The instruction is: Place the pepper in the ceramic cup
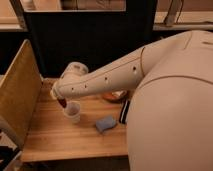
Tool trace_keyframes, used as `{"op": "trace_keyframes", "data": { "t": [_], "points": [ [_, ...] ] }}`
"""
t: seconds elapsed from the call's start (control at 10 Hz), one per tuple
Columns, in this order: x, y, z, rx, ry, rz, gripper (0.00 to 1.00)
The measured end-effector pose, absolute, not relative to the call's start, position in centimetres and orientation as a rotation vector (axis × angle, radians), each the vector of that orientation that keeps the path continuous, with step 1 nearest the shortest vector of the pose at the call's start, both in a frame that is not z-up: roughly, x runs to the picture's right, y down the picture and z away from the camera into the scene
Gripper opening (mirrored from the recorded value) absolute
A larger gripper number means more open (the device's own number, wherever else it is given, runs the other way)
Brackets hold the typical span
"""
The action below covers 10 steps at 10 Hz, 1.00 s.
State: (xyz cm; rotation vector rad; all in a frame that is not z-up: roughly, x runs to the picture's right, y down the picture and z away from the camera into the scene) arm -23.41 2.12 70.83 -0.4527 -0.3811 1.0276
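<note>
— Where did we have the gripper [62, 100] at that moment?

— At the far end of our white arm [107, 80], well above the wooden table [75, 140], up and to the left of the ceramic cup [72, 111]. A dark red-brown shape showed just beneath it, which we took to be the pepper [62, 102].

— Did we have a grip on it?

— We could not say; the pepper sat right at the tip and off the table, but the fingers themselves were hidden behind the wrist, so we could not tell how wide they stood.

— So which step were we in?

— The placing step, by our reading. The pepper was above the cup's rim, just up and left of the opening, not yet inside.

— What did the next move call for?

— We thought the release, so the pepper dropped into the cup. The cup was small and light-looking, and we feared a nudge at the rim might tip it.

— And farther out from the gripper?

— A blue pad [105, 123] lay on the table beyond the cup, to its lower right. An orange-brown dish [114, 96] sat partly hidden under our arm, and a wooden side panel [20, 95] stood on the opposite side.
</note>
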Motion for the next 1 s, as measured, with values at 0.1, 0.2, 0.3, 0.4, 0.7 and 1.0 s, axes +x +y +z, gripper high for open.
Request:
{"op": "trace_keyframes", "data": {
  "t": [0.1,0.2,0.3,0.4,0.7,1.0],
  "points": [
    [-23.39,2.11,70.83,-0.452,-0.381,1.028,0.80],
    [-23.38,2.11,70.84,-0.452,-0.381,1.028,0.80],
    [-23.37,2.10,70.84,-0.452,-0.381,1.028,0.80],
    [-23.38,2.10,70.84,-0.452,-0.381,1.028,0.80],
    [-23.37,2.15,70.90,-0.453,-0.380,1.028,0.80],
    [-23.36,2.16,70.91,-0.453,-0.380,1.028,0.80]
  ]
}}
